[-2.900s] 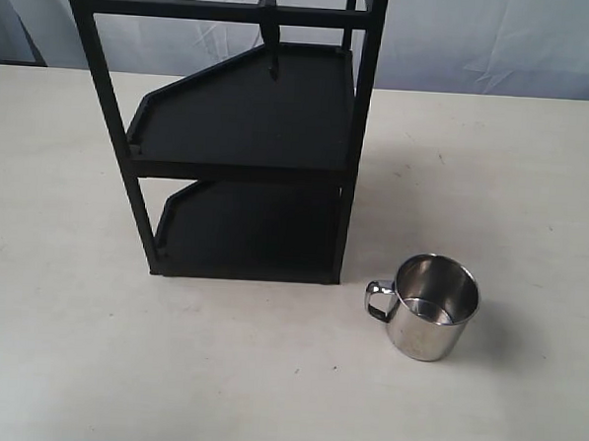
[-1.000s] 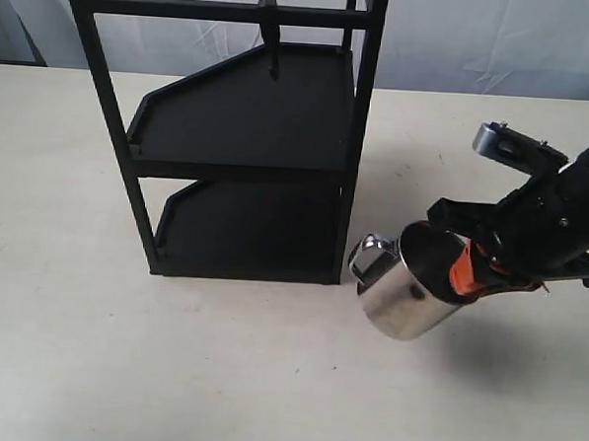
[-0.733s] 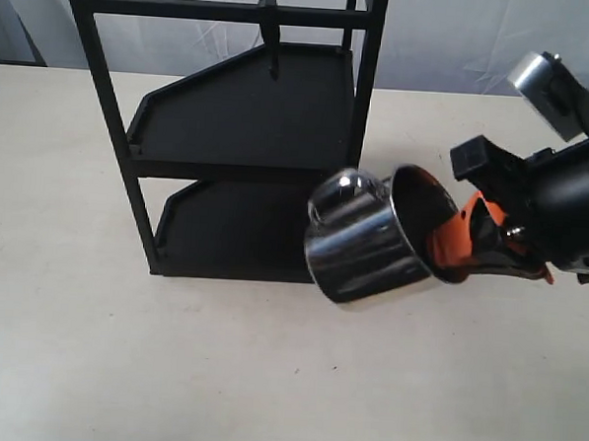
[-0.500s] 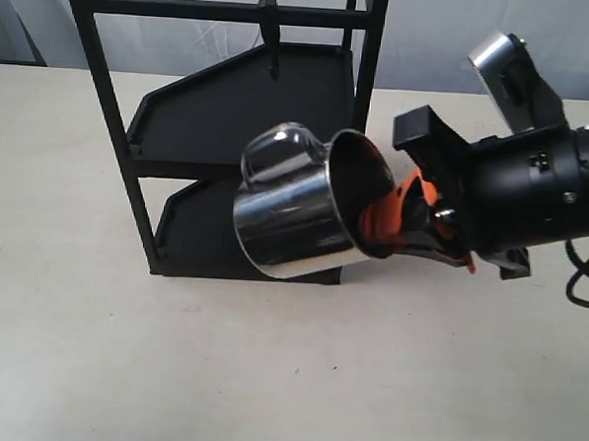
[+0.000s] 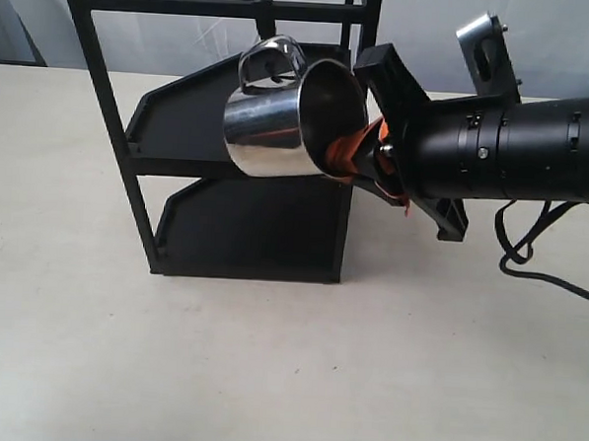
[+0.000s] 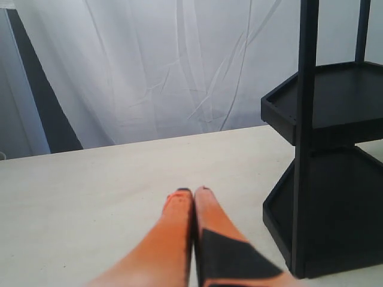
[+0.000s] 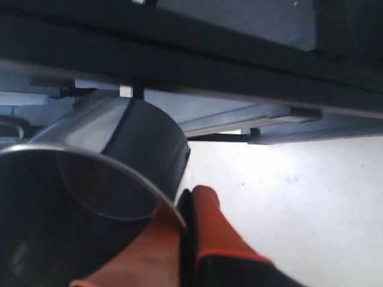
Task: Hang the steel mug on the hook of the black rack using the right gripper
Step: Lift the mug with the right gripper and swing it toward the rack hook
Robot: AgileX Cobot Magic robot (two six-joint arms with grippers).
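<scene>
The steel mug (image 5: 280,116) hangs in the air, tipped on its side with its mouth toward the arm and its loop handle on top. My right gripper (image 5: 362,155) is shut on the mug's wall at the rim, one orange finger inside and one outside. The handle sits right at the hook (image 5: 266,23) under the black rack's (image 5: 98,72) top crossbar; I cannot tell whether the peg is inside the loop. In the right wrist view the mug (image 7: 90,173) fills the near side by my right gripper (image 7: 191,197). My left gripper (image 6: 192,191) is shut on nothing, low over the table.
The rack (image 6: 307,119) stands well ahead and to the right of the left gripper, with its two shelves. The rack's crossbars (image 7: 209,66) run close above the mug. Bare beige table (image 5: 267,377) lies in front of the rack. A black cable (image 5: 529,262) trails from the right arm.
The right gripper came in, took the mug by its rim, lifted it off the table and carried it up and left to the hook, tipping it on its side.
</scene>
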